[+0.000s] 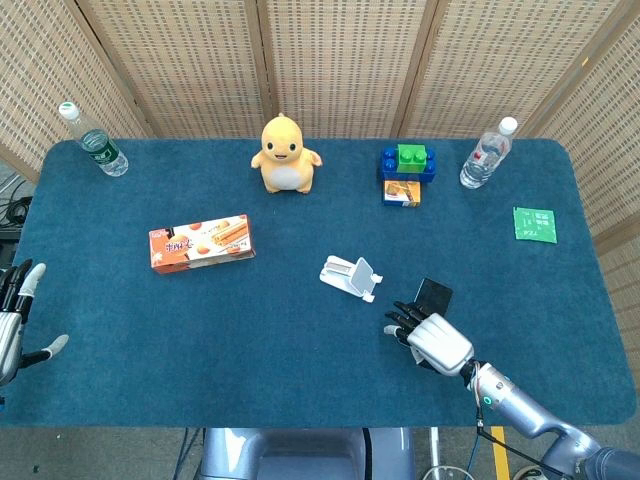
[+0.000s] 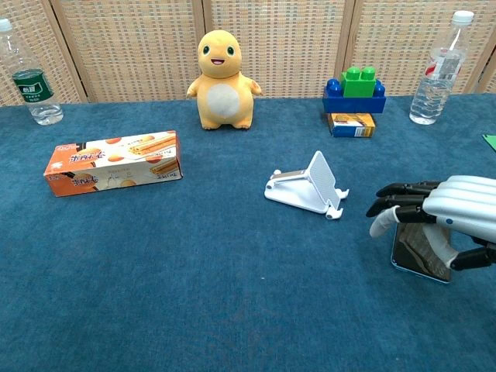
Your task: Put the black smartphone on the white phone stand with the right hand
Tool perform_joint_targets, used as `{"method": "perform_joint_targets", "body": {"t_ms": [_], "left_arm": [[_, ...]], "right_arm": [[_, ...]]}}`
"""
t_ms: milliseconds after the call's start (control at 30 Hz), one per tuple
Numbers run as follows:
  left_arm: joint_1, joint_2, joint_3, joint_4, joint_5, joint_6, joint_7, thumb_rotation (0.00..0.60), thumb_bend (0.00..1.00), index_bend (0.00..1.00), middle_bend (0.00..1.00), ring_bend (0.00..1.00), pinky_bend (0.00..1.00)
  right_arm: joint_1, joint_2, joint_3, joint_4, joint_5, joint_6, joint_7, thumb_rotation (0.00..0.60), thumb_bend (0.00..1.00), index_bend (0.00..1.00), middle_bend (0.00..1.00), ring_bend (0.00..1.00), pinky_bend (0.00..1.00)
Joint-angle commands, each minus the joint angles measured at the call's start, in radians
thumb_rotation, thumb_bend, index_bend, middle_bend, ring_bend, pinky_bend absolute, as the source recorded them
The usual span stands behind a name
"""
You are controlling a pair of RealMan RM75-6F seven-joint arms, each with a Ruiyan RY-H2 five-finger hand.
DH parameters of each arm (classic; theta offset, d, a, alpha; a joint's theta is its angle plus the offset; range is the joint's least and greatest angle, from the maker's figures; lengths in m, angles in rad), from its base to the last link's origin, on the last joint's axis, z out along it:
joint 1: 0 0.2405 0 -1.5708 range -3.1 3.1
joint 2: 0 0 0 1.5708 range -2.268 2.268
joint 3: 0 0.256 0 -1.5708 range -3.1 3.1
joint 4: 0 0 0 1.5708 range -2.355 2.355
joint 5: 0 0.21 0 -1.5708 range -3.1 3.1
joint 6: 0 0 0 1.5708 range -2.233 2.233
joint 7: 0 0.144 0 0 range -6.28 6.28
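The black smartphone [image 1: 434, 293] lies flat on the blue table, right of the white phone stand [image 1: 350, 276]. My right hand [image 1: 428, 338] covers the phone's near part, with its fingers stretched left and apart. In the chest view the right hand [image 2: 442, 209] hovers just over the smartphone [image 2: 422, 254], thumb hanging over its right part, and I see no grip on it. The stand [image 2: 308, 186] sits a short way left of the fingertips. My left hand [image 1: 15, 320] hovers at the table's left edge, fingers spread, holding nothing.
A yellow plush toy [image 1: 285, 154], a block stack on a small box [image 1: 405, 172] and two water bottles [image 1: 486, 154] [image 1: 92, 139] stand along the back. An orange biscuit box [image 1: 201, 241] lies at left, and a green packet [image 1: 534, 224] at right.
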Motion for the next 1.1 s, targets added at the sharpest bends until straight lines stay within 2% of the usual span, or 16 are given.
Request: {"method": "perform_joint_targets", "body": {"t_ms": [33, 300, 533, 833, 1100], "left_arm": [[-0.001, -0.002, 0.001, 0.002, 0.000, -0.002, 0.000, 0.600, 0.00, 0.00, 0.00, 0.00, 0.00], [-0.001, -0.005, 0.003, 0.007, 0.001, -0.003, 0.004, 0.600, 0.00, 0.00, 0.00, 0.00, 0.00], [-0.002, -0.005, 0.001, 0.006, 0.000, -0.003, 0.006, 0.600, 0.00, 0.00, 0.00, 0.00, 0.00], [-0.004, -0.014, 0.001, 0.005, -0.004, -0.007, 0.028, 0.600, 0.00, 0.00, 0.00, 0.00, 0.00], [-0.009, -0.024, 0.001, 0.009, -0.009, -0.016, 0.048, 0.600, 0.00, 0.00, 0.00, 0.00, 0.00]], "right_arm": [[0.011, -0.020, 0.004, 0.005, 0.023, -0.025, -0.027, 0.600, 1.00, 0.25, 0.16, 0.07, 0.16], [0.025, -0.059, 0.008, 0.033, 0.082, -0.080, -0.100, 0.600, 1.00, 0.25, 0.16, 0.07, 0.17], [0.018, -0.063, -0.015, 0.060, 0.095, -0.077, -0.125, 0.600, 1.00, 0.25, 0.16, 0.07, 0.17], [-0.005, -0.026, -0.076, 0.090, 0.073, -0.041, -0.111, 0.600, 1.00, 0.25, 0.18, 0.07, 0.20], [-0.050, 0.019, -0.137, 0.132, 0.028, 0.040, -0.135, 0.600, 1.00, 0.31, 0.23, 0.08, 0.20]]}}
